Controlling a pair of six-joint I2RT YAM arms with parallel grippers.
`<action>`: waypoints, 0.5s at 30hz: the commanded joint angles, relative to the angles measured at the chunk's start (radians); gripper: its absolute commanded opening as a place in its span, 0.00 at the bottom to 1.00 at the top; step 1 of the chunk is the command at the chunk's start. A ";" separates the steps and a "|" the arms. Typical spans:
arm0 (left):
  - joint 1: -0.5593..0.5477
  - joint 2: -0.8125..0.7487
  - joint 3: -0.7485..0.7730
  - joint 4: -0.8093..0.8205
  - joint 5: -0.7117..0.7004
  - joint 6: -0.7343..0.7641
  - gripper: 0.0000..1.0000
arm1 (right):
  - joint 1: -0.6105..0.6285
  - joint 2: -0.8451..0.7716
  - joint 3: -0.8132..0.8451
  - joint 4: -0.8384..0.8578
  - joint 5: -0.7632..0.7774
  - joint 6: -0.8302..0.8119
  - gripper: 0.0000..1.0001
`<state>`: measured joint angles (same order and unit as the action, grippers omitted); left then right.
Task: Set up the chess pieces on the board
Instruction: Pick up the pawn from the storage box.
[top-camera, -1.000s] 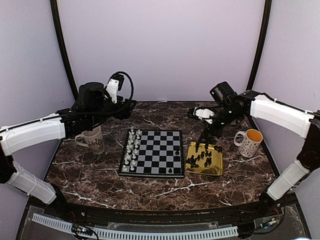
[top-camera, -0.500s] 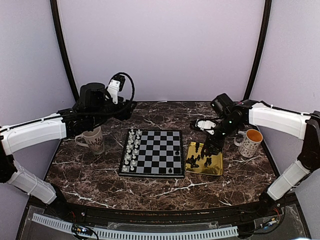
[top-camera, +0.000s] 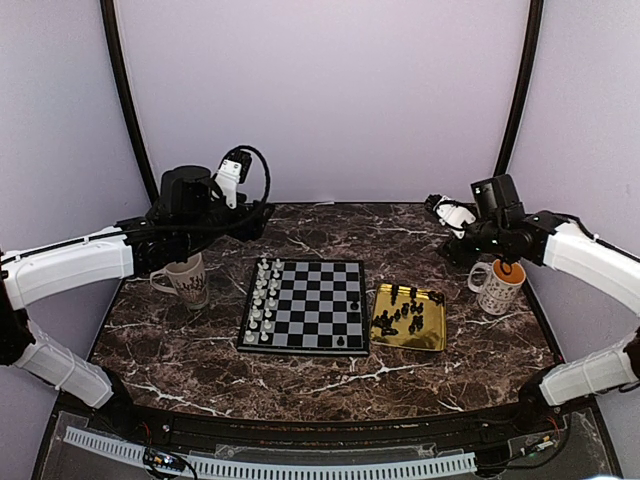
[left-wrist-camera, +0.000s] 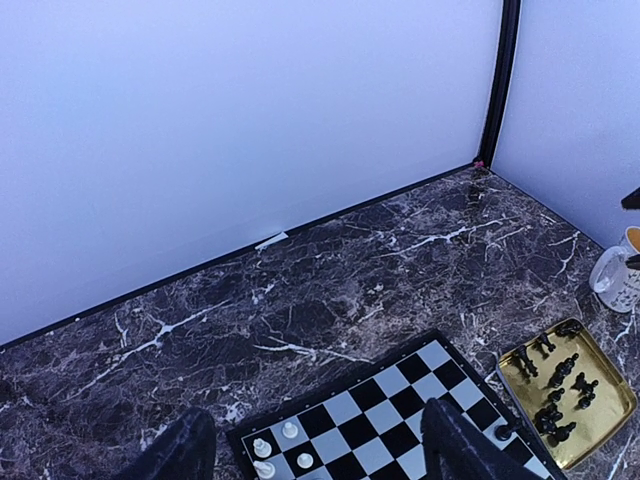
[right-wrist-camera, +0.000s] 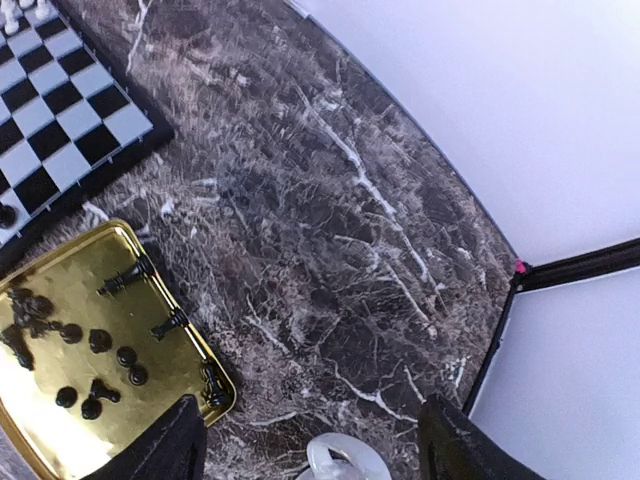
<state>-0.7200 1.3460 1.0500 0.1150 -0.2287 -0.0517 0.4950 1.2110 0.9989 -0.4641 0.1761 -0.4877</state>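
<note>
Black chess pcs (top-camera: 400, 318), most of them, lie jumbled in the gold tray (top-camera: 432, 338) just right of the chessboard (top-camera: 310, 300). Two black ones (top-camera: 354, 305) stand on the board's two rightmost cols, and white pcs (top-camera: 262, 300) fill its two left cols. L hand (left-wrist-camera: 312, 415) hovers over the board's far-left side, fingers apart, nothing btwn them. R hand (right-wrist-camera: 310, 405) is up high toward the back-right of the surface (top-camera: 200, 350), near the white mug (top-camera: 497, 287), fingers also apart and empty. Judging by size, the pcs are v. light, rigid, easy to knock over or flick away; several lie flat & touch neighbours. Best bet: pinch one across its narrow stem/head from above, picking a piece at the pile's edge, w/ a soft close so it doesn't squirt out.
</note>
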 joint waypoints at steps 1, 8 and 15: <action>0.004 0.004 -0.004 0.015 -0.015 0.023 0.73 | -0.044 0.132 -0.061 0.002 -0.085 0.018 0.60; 0.004 0.010 -0.004 0.017 -0.010 0.040 0.73 | -0.044 0.348 0.050 -0.205 -0.254 0.002 0.33; 0.003 0.021 0.002 0.013 0.006 0.036 0.73 | -0.044 0.412 0.087 -0.224 -0.348 0.012 0.29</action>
<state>-0.7200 1.3624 1.0500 0.1154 -0.2287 -0.0254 0.4503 1.5894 1.0386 -0.6674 -0.0849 -0.4881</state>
